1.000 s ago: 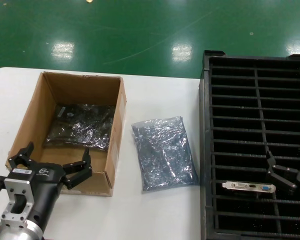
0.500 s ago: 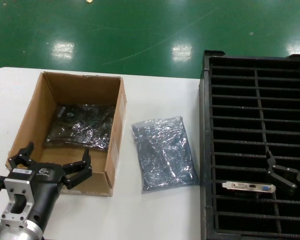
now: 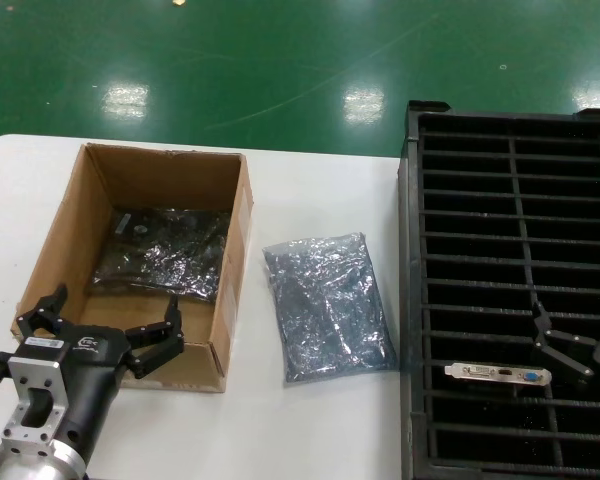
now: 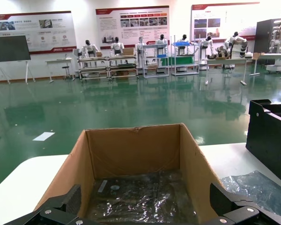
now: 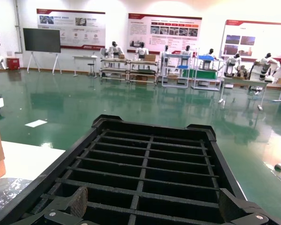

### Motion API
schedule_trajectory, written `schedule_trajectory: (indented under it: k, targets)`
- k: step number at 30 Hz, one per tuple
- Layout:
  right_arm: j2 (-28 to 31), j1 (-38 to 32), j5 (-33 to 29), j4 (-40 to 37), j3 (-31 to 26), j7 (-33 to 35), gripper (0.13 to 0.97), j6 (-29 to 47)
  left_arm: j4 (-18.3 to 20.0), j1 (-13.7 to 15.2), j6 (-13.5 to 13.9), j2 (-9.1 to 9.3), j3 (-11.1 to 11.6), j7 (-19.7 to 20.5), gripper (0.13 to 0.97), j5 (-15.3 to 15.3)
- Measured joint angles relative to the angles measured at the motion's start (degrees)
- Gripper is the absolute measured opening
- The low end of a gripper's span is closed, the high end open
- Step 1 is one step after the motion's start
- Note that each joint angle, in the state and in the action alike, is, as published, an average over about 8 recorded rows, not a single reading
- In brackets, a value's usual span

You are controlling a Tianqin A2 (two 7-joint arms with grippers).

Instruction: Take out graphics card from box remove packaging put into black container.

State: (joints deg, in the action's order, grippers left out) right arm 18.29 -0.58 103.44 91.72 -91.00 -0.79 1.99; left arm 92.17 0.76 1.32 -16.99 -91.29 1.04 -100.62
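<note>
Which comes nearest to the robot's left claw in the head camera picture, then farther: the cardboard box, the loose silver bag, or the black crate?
From the left gripper:
1. Cardboard box, right at it.
2. Silver bag, on the table beyond the box.
3. Black crate, far right.

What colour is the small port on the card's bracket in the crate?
Blue, on the silver bracket of the graphics card standing in the black container. It shows best in the head view.

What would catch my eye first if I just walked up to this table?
Probably the big black container full of slots on the right, with one bare graphics card standing in a near slot. Then the brown box on the left holding a dark bagged card, and the empty shiny packaging lying on the table between them.
</note>
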Motion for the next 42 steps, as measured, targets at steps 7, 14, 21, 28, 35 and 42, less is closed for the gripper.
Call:
schedule_trajectory:
  k: [7, 14, 21, 28, 35, 42]
  targets:
    - [0.00, 0.00, 0.00, 0.00, 0.00, 0.00, 0.966, 0.00, 0.00, 0.00, 0.00, 0.00, 0.00, 0.00, 0.966, 0.00]
    - [0.00, 0.00, 0.00, 0.00, 0.00, 0.00, 0.966, 0.00, 0.00, 0.00, 0.00, 0.00, 0.00, 0.00, 0.966, 0.00]
    - [0.00, 0.00, 0.00, 0.00, 0.00, 0.00, 0.966, 0.00, 0.00, 0.00, 0.00, 0.00, 0.00, 0.00, 0.966, 0.00]
    - [0.00, 0.00, 0.00, 0.00, 0.00, 0.00, 0.966, 0.00, 0.00, 0.00, 0.00, 0.00, 0.00, 0.00, 0.966, 0.00]
    - [0.00, 0.00, 0.00, 0.00, 0.00, 0.00, 0.966, 0.00, 0.00, 0.00, 0.00, 0.00, 0.00, 0.00, 0.966, 0.00]
    - [0.00, 0.00, 0.00, 0.00, 0.00, 0.00, 0.966, 0.00, 0.00, 0.00, 0.00, 0.00, 0.00, 0.00, 0.966, 0.00]
